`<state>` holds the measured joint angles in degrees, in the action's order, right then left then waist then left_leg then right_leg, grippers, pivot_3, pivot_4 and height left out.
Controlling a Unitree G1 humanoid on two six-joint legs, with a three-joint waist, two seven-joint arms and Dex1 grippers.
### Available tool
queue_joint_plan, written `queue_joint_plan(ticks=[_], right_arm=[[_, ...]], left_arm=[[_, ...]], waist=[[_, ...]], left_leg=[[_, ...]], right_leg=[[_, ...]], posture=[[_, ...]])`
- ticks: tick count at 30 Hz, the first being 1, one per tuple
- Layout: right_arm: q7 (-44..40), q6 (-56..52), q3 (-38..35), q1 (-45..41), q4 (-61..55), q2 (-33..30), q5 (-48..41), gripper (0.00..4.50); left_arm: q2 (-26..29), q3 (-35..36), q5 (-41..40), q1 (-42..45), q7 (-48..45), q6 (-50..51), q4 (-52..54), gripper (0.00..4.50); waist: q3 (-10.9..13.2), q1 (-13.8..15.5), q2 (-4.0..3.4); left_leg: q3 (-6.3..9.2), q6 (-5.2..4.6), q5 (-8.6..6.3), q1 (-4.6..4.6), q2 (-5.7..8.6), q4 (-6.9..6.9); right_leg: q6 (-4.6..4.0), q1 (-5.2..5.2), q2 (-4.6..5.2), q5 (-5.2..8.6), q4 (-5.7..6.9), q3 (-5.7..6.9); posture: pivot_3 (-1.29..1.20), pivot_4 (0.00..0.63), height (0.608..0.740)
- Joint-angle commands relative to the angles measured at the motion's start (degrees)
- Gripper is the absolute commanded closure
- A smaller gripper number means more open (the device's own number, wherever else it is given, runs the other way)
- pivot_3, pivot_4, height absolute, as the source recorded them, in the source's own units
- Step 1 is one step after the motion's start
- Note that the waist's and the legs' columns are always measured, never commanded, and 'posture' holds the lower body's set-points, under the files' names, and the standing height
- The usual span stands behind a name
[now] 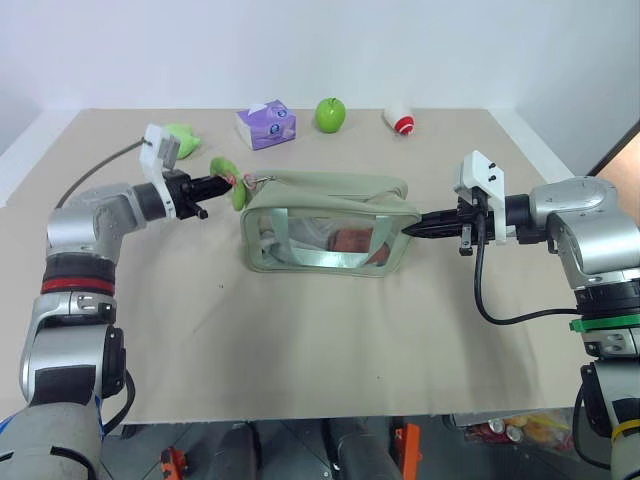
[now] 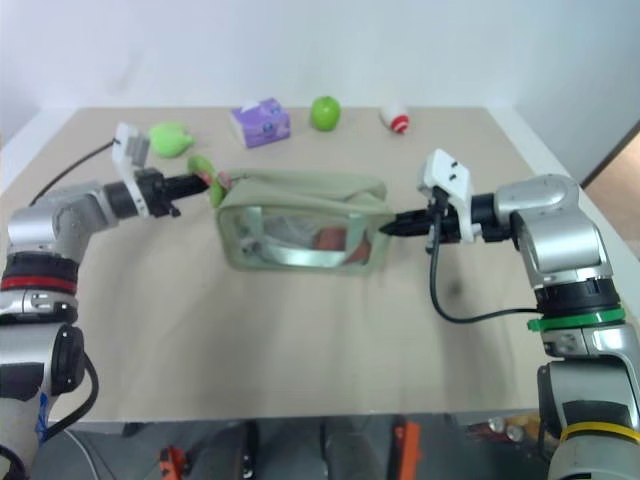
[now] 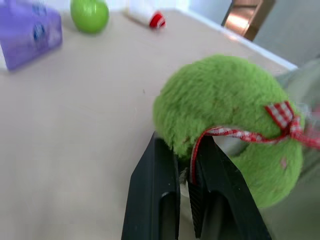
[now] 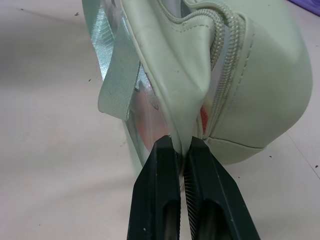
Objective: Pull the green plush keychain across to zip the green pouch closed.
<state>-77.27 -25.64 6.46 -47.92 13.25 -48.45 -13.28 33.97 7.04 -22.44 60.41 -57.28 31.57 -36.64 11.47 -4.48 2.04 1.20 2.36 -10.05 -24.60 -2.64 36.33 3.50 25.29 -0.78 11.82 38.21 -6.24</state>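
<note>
Progress early: left tool (image 3: pixel 186 165) clamped on green plush keychain (image 1: pixel 240 186) at green pouch (image 1: pixel 330 225) left end, right tool (image 4: pixel 181 150) pinching pouch's right-end fabric, pouch mid-worktop (image 1: pixel 300 350) | left: pull across; zipper extent unclear | around: tissue pack (image 1: pixel 266 125), apple (image 1: pixel 331 114), plush toy (image 1: pixel 181 135), red-white item (image 1: pixel 399 121) behind, path clear

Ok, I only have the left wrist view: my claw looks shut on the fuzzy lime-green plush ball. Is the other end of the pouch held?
Observer: Yes, the right claw is shut on the end fabric of the pale sage-green pouch.
Operator: Which end is the plush at?
Observer: The fuzzy green plush keychain sits at the pouch's left end, in the left claw.
Operator: Anything behind it?
Observer: A loose green plush toy lies on the beige table, apart from the pouch.
</note>
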Motion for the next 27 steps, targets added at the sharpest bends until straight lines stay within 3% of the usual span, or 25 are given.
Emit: queue_joint_plan(ticks=[1, 12, 27], right_arm=[[0.06, 0.82, -0.62, -0.69, 0.03, -0.29, 0.16, 4.50], [0.72, 0.04, -1.61, 0.75, -1.94, -0.61, -0.74, 4.50], [1.92, -0.51, -1.55, 1.32, -2.64, -0.36, -1.18, 4.50]], left_arm=[[-1.95, -0.72, 1.15, 4.78, 0.54, -4.01, 1.28, 4.20], [-10.69, -12.71, 10.62, 8.68, -4.73, -18.85, 3.30, 4.20], [-15.97, -15.39, 12.73, 14.64, -6.97, -20.81, 4.84, 4.20]], waist=[[0.00, 0.06, 0.00], [-0.01, 0.00, -0.01], [0.00, -0.10, -0.02]], left_leg=[[0.00, 0.00, 0.00, 0.00, 0.01, 0.01], [-0.02, 0.01, 0.00, 0.04, 0.04, 0.01], [-0.02, 0.00, 0.01, 0.04, 0.07, 0.05]], right_leg=[[0.00, -0.01, 0.00, 0.00, 0.00, 0.00], [0.03, -0.04, -0.01, -0.01, 0.00, -0.10], [0.10, -0.05, -0.02, -0.03, 0.00, -0.16]], posture=[[0.00, 0.150, 0.740], [0.00, 0.150, 0.740], [0.00, 0.150, 0.740]])
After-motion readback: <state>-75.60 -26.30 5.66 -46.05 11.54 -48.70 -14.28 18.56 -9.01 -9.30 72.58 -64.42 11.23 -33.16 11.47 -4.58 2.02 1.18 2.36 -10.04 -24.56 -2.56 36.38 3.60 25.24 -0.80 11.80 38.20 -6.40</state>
